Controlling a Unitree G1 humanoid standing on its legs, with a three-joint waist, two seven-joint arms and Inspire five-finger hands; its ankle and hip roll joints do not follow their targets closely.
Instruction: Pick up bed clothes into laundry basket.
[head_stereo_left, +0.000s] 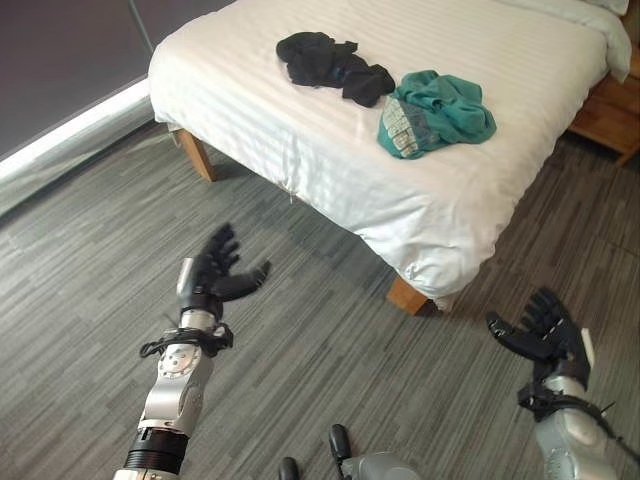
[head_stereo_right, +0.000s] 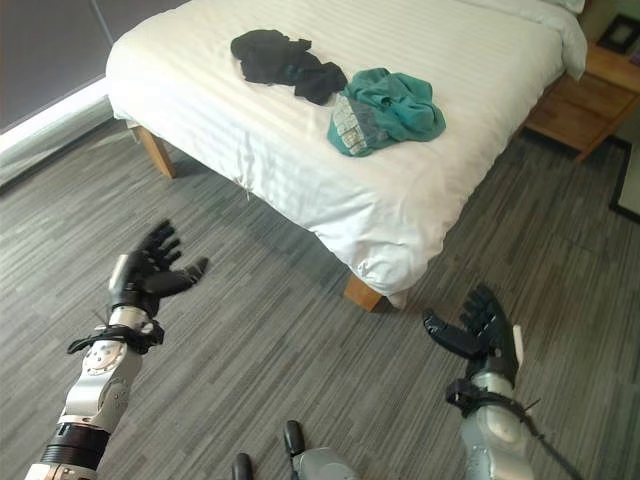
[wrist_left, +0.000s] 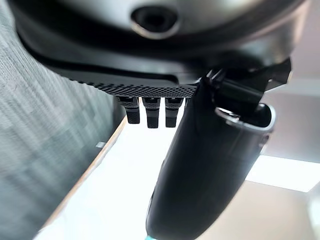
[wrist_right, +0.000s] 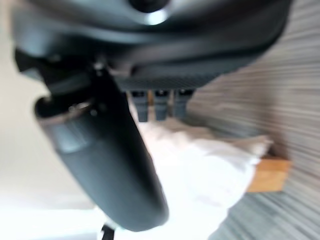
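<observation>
White bed (head_stereo_left: 330, 150): it carries both garments on its top sheet, some way in from the corner that points toward the robot; this looks like the easiest place to reach them from the floor side.
Black cloth (head_stereo_left: 330, 62): it lies crumpled on the bed, farther from the robot, touching or almost touching the teal one.
Teal cloth (head_stereo_left: 435, 112): it lies bunched just beside the black cloth, closer to the bed edge, so I judge it the first to take.
Left hand (head_stereo_left: 212, 275): it hangs over the grey floor (head_stereo_left: 330, 350), well apart from the bed, fingers spread wide and holding nothing; probably it is prepared for a reach.
Right hand (head_stereo_left: 545, 330): it is over the floor near the bed corner, fingers also straight and wide, empty, with the palm turned inward.
Basket: I cannot find it, so where the clothes must go is not clear.
Eye views: they give the whole layout, both cloths, and a wooden nightstand (head_stereo_right: 575, 95) past the bed.
Left wrist view: it shows the thumb from very close and, past it, the bed's side and wooden edge.
Right wrist view: it shows the bed's wooden leg (wrist_right: 270, 175) under the hanging sheet.
</observation>
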